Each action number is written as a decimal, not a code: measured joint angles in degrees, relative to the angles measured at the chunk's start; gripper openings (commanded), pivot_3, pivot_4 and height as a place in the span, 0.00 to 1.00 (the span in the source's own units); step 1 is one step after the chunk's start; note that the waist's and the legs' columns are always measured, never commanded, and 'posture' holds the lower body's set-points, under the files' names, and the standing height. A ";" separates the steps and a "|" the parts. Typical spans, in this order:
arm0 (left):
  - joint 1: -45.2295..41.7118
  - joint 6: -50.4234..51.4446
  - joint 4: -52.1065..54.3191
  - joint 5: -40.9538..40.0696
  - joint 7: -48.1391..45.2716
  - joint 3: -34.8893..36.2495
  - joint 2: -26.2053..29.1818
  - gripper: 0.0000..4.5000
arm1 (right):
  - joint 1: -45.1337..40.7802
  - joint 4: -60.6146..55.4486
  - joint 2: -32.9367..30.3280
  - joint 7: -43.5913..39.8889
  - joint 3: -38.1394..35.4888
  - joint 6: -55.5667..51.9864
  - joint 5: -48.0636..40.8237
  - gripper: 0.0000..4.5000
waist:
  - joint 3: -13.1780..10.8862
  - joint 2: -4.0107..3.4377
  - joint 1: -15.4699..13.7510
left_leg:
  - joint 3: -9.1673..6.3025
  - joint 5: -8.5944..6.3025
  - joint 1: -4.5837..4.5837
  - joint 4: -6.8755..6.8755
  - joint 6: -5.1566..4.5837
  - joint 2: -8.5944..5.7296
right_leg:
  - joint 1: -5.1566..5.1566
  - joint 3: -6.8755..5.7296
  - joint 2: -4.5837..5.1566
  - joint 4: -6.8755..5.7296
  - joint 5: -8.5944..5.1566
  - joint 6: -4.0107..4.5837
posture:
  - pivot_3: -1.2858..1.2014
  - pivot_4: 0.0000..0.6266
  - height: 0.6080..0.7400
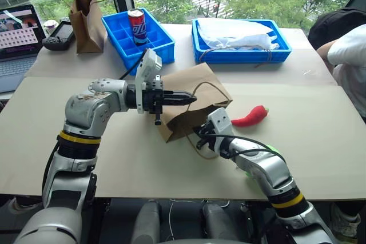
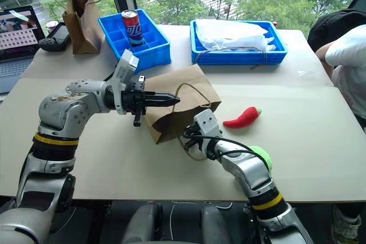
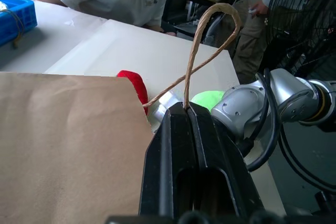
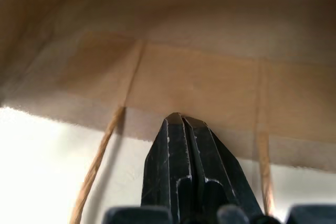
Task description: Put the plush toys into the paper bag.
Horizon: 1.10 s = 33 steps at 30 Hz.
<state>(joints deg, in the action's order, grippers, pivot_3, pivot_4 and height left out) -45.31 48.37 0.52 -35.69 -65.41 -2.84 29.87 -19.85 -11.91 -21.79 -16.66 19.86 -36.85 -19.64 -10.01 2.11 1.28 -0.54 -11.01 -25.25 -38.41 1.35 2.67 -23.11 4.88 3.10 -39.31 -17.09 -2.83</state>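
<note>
Bag (image 1: 189, 98): on table (image 1: 320, 141); left claw (image 3: 187, 109) clamped on handle, lifting mouth open. Right claw (image 4: 181, 119) closed, empty, at mouth edge. Chili (image 1: 250, 116), green toy (image 2: 260, 155) outside.

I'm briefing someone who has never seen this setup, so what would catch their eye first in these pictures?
First, the paper bag at the table's centre, its upper twisted handle pinched by the shut left gripper. The shut right gripper sits at the bag's mouth, by the lower handle. Next, the red chili plush lies on the table just right of the bag, the green plush half hidden behind the right arm.
</note>
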 measured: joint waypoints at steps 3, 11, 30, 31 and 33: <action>-0.02 4.72 -0.38 -2.72 4.19 3.05 -0.97 0.00 | -0.43 0.46 0.02 -2.01 0.39 0.37 2.41 0.00 | 0.00 0.00 0.15 | -0.01 0.00 0.04 0.00 0.00 0.01 | 0.02 0.00 0.00 -0.04 0.00 0.00 | 0.52 0.24 0.68; -5.34 15.60 -10.65 -7.96 22.33 17.15 -5.85 0.00 | 0.04 0.83 1.43 -4.67 -0.51 0.40 5.13 0.00 | 0.02 0.01 0.25 | -0.05 0.00 0.08 -0.02 0.00 0.00 | 0.04 -0.02 0.01 -0.10 0.00 0.00 | 0.52 0.24 0.68; -7.15 23.75 -11.02 -17.49 36.11 26.03 -9.14 0.00 | 1.28 -0.29 2.45 -7.47 -2.90 -0.24 7.05 0.00 | 0.06 0.04 0.53 | -0.12 0.05 0.09 0.02 0.10 -0.06 | 0.05 -0.06 0.06 -0.13 0.00 0.00 | 0.52 0.24 0.68; -6.39 24.42 -10.29 -17.96 35.24 25.29 -8.72 0.00 | 1.45 -0.92 2.31 -8.06 -3.30 -0.79 6.86 0.00 | 0.06 0.04 0.53 | -0.11 0.06 0.08 0.02 0.11 -0.07 | 0.04 -0.06 0.07 -0.13 0.00 0.00 | 0.52 0.24 0.68; -5.51 25.68 -9.58 -18.77 33.27 23.94 -7.88 0.00 | 1.51 -2.61 1.90 -9.12 -5.37 -2.80 5.24 0.00 | 0.05 0.03 0.54 | -0.12 0.06 0.05 0.02 0.13 -0.08 | 0.00 -0.06 0.07 -0.14 0.00 0.00 | 0.52 0.24 0.68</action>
<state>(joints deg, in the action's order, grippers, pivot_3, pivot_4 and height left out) -50.82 74.05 -9.06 -54.47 -32.14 21.09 21.99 -18.34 -14.52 -19.88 -25.78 14.49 -39.65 -14.40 -9.96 2.15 1.81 -0.66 -10.95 -25.19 -38.39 1.48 2.59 -23.11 4.82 3.17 -39.45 -17.09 -2.83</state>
